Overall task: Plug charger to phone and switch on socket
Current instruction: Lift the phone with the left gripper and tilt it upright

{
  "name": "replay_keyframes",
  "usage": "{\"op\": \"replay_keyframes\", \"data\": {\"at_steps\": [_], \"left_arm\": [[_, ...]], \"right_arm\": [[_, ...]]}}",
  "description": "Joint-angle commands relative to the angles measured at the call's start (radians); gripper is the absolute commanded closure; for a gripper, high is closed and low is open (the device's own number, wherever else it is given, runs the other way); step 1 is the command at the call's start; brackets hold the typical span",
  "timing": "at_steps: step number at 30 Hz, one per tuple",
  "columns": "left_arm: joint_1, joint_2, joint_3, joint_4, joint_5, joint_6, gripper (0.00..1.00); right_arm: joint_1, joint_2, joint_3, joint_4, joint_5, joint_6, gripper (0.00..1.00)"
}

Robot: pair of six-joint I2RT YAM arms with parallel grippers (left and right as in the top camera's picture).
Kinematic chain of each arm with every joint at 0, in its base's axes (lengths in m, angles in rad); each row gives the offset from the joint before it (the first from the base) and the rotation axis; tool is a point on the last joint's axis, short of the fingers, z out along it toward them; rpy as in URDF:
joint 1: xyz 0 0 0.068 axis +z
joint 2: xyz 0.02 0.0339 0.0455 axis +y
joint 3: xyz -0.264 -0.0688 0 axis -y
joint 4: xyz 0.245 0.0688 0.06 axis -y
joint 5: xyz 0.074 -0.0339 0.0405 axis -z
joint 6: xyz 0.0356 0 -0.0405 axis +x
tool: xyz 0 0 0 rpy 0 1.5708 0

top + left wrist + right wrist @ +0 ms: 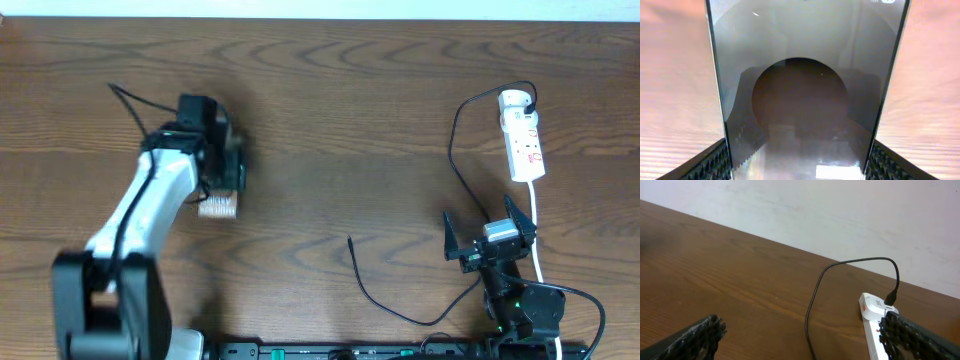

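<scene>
Phone [217, 207] is found at the left of the table [350, 100], clamped by its long edges in the left gripper [222, 170]. Only its near end is seen past the fingers from overhead, showing a pale face with lettering. In the left wrist view the phone [800, 100] fills the gap between the ribbed pads [715, 157], its glossy face carrying a dark round reflection, and the table is seen on both sides of it. The phone is lifted off the wood.

The socket [522, 140] is laid at the far right, well apart from the phone, with its rounded end far and its white cord [537, 220] led toward the near edge. The charger [452, 145] is plugged in at that far end. Its cable is looped left and then near, passed behind the right gripper [488, 240], and curved along the near edge up to the plug tip [350, 240], which is left free on the wood near the middle.

The right gripper's jaws are spread wide with nothing between them. It is held near the socket's near end. In its wrist view the socket [875, 325] and the charger [815, 291] are seen ahead, toward the right.
</scene>
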Motion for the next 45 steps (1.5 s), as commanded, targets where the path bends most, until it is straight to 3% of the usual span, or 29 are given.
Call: {"op": "replay_keyframes", "data": {"at_steps": [1,5,13,19,23,26,35,45], "left_arm": [[0.001,-0.156,0.063,0.011,0.104,-0.01,0.92],[0.001,-0.298,0.063,0.065,0.213,-0.132,0.92],[0.004,-0.474,0.063,0.215,0.299,-0.669,0.93],[0.045,-0.479,0.063,0.24,0.371,-1.087,0.93],[0.098,-0.457,0.063,0.243,0.518,-1.361,0.92],[0.145,-0.43,0.063,0.267,0.666,-1.504,0.92],[0.278,-0.357,0.063,0.323,1.082,-1.803,0.93],[0.373,-0.354,0.063,0.322,1.242,-1.871,0.92]], "right_arm": [[0.006,-0.005,-0.001,-0.005,0.004,-0.005,0.01],[0.006,-0.005,-0.001,-0.005,0.004,-0.005,0.01],[0.006,-0.005,-0.001,-0.005,0.004,-0.005,0.01],[0.006,-0.005,-0.001,-0.005,0.004,-0.005,0.01],[0.006,-0.005,-0.001,-0.005,0.004,-0.005,0.01],[0.006,-0.005,-0.001,-0.005,0.004,-0.005,0.01],[0.006,-0.005,-0.001,-0.005,0.004,-0.005,0.01],[0.006,-0.005,-0.001,-0.005,0.004,-0.005,0.01]]}}
